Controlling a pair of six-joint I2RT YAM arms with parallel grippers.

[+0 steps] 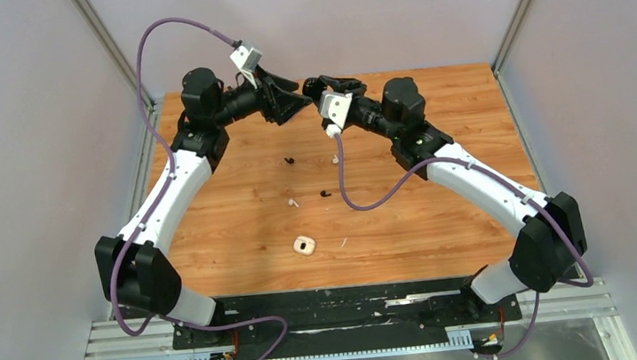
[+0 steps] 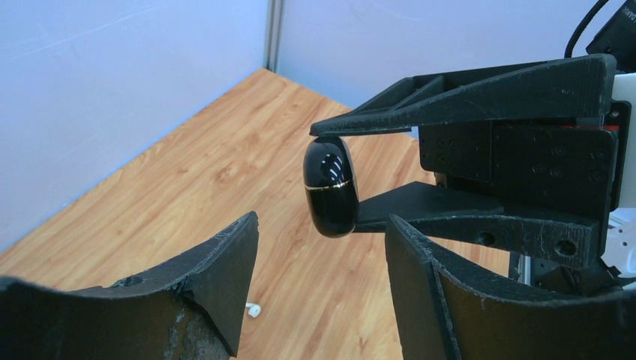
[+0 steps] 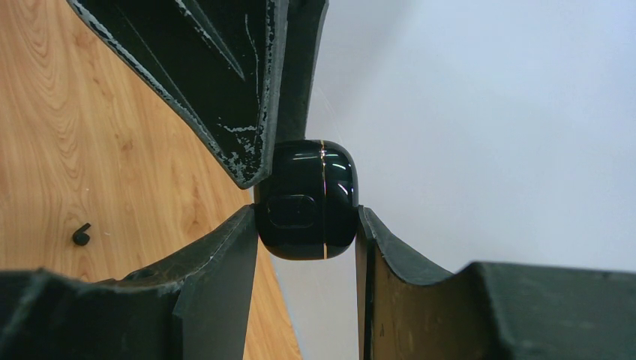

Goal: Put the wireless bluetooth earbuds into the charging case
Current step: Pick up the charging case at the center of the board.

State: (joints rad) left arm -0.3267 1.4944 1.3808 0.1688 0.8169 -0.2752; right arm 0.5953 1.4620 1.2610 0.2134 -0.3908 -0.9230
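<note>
So the right tool is clamped on the black case, holding it up in the air over the far end of the desk. The left tool is spread wide right in front of it with nothing in it. The gold seam looks shut, and the right fingers seem to sit one on each half, so that grip pins the lid closed. My guess is the step here is a regrasp to get it open. I'd bring the left tool in along the seam so it takes one half only, close gently and squarely, and only then let the right side ease off. The shell is glossy and rounded, so an off-centre squeeze could squirt it out. No buds are in a case yet: a black bud, a white bud, another white bud and another black bud lie loose mid-desk, with a white case nearer the bases. Hard bits: the top view hides the black case behind the tools. I also can't tell where the hinge is, whether a left finger already touches the shell, or whether the white case is open.
</note>
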